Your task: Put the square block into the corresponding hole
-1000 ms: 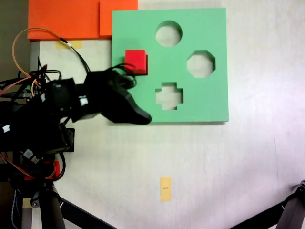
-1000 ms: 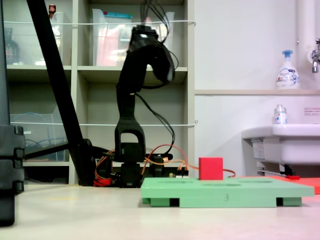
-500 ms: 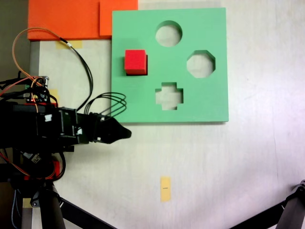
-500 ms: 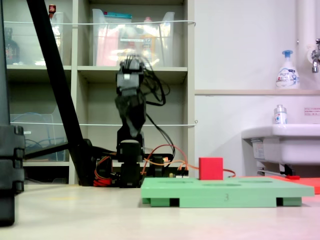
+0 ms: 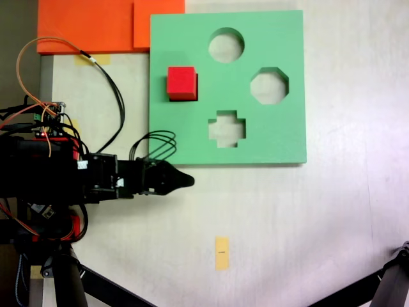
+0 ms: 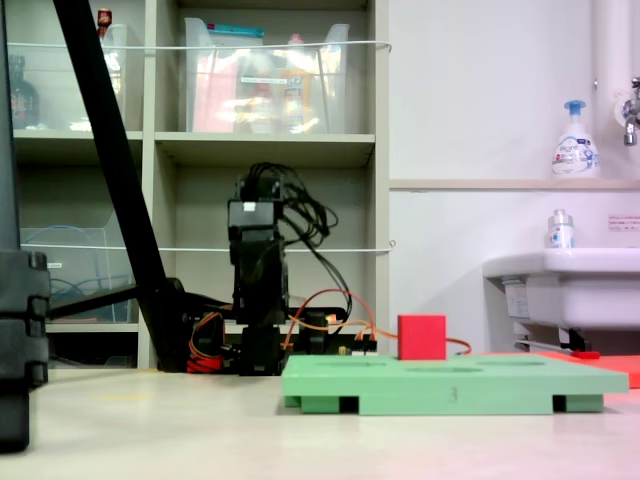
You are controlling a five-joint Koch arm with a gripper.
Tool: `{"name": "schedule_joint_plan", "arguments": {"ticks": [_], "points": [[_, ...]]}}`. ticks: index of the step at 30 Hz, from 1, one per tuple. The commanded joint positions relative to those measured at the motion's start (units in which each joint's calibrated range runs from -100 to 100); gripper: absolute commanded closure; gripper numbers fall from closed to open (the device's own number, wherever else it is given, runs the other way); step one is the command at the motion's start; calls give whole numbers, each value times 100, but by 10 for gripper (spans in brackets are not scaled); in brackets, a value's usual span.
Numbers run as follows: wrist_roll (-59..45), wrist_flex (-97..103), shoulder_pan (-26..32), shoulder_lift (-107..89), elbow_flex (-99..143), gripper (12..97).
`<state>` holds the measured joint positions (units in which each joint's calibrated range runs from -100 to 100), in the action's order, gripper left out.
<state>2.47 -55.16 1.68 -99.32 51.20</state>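
The square block [image 5: 181, 83] is a red cube standing at the left part of the green foam board [image 5: 287, 134]. It covers the corresponding hole, of which only a dark sliver shows at the cube's right side. In a fixed view from the side, the cube [image 6: 421, 337] rises above the board's top [image 6: 500, 380]. My gripper [image 5: 185, 180] points right over the bare table, just below the board's lower left corner and well away from the cube. It shows as a single dark tip with nothing in it. The folded arm [image 6: 258, 230] faces the side camera.
The board also has a round cut-out [image 5: 226, 45], an octagonal one [image 5: 269, 86] and a cross-shaped one [image 5: 226, 128]. Orange foam sheets [image 5: 96, 25] lie at the top left. A yellow paper tag [image 5: 221, 252] lies on the table. Cables [image 5: 121, 96] and tripod legs [image 5: 70, 281] crowd the left.
The arm pulled back off the board, away from the cube, folded down and now reaches slightly further right over the table. The red cube has not moved.
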Motion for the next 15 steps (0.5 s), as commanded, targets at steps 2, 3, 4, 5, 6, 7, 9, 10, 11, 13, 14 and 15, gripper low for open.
{"name": "schedule_joint_plan", "arguments": {"ticks": [2, 3, 4, 5, 6, 7, 9, 10, 11, 13, 14, 15], "points": [[-171, 1968, -44, -68, 423, 548], [-171, 2421, -44, -68, 693, 548], [-171, 2998, -39, -68, 1071, 548], [-171, 3721, -29, -68, 1570, 548], [-181, 4327, -24, -68, 1989, 548], [-205, 4866, -20, -68, 2358, 548], [-327, 5800, -20, -68, 2996, 548], [-386, 6041, -24, -68, 3155, 548], [-444, 6137, -24, -68, 3285, 548], [-488, 6157, -59, -68, 3464, 548], [-542, 6176, -83, -68, 3564, 548], [-547, 6215, -103, -68, 3684, 548]]}}
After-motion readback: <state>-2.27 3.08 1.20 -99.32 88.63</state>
